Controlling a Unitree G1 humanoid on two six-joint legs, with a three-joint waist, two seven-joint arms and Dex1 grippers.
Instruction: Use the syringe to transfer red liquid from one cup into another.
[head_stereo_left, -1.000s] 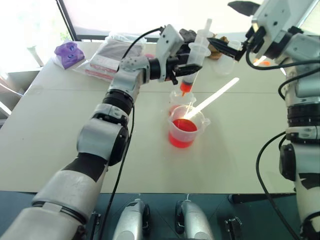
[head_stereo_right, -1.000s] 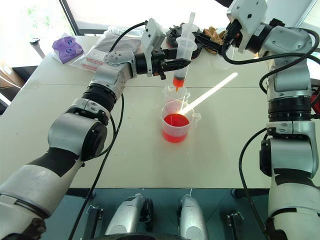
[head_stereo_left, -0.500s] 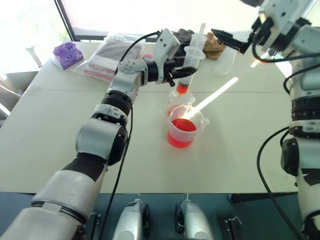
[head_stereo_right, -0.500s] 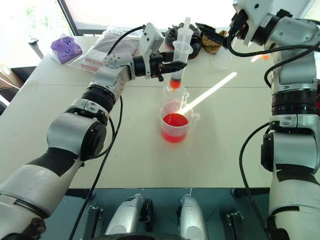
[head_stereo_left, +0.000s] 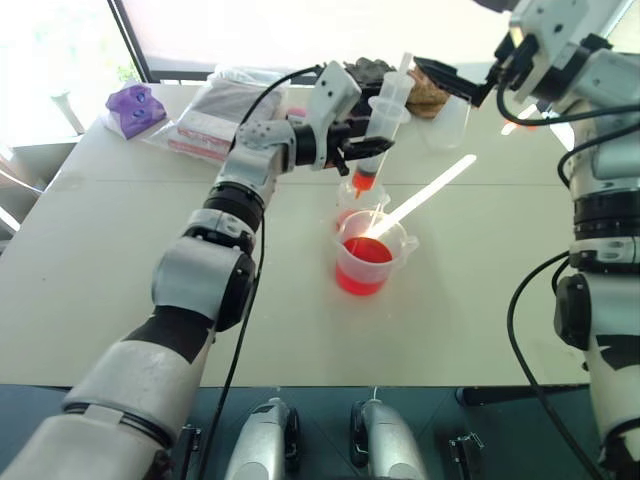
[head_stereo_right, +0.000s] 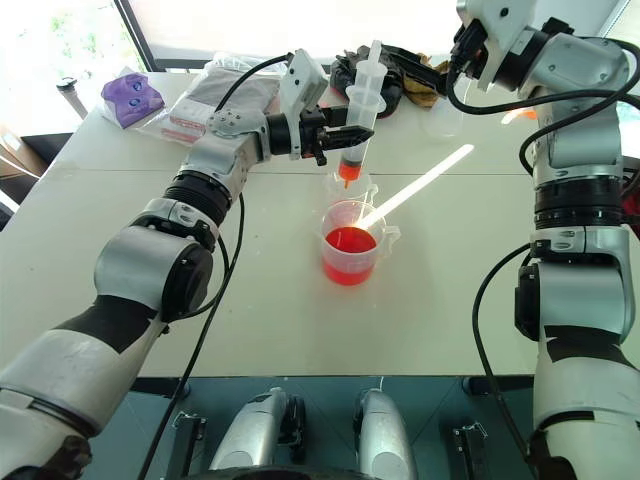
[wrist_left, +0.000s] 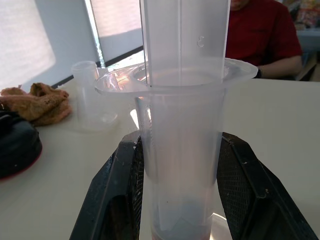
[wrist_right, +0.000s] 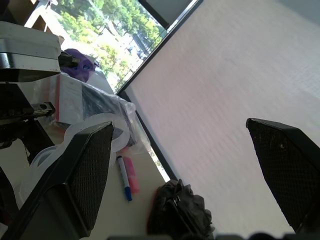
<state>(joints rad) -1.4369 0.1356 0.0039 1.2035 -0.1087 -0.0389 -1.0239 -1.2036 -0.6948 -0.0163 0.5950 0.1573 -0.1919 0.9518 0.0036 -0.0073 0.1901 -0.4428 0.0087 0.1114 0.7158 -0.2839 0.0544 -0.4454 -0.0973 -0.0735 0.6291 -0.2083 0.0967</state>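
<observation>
The left gripper (head_stereo_right: 340, 128) is clamped on the syringe (head_stereo_right: 358, 110), upright, tip seemingly just above the small cup (head_stereo_right: 352, 189) at twelve o'clock of the beaker (head_stereo_right: 352, 243). The right gripper (head_stereo_left: 452, 82) hangs spread wide.

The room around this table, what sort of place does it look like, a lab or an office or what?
Probably a robot test room by a window, set up as a lab bench: a white table holds a handled beaker of red liquid, the left gripper grips a syringe, and a person sits nearby.

We seem to be in an office or lab room: a broad white desk (head_stereo_left: 480, 300) by large windows (head_stereo_left: 60, 40) with a roller blind (wrist_right: 240, 75), greenery outside.
</observation>
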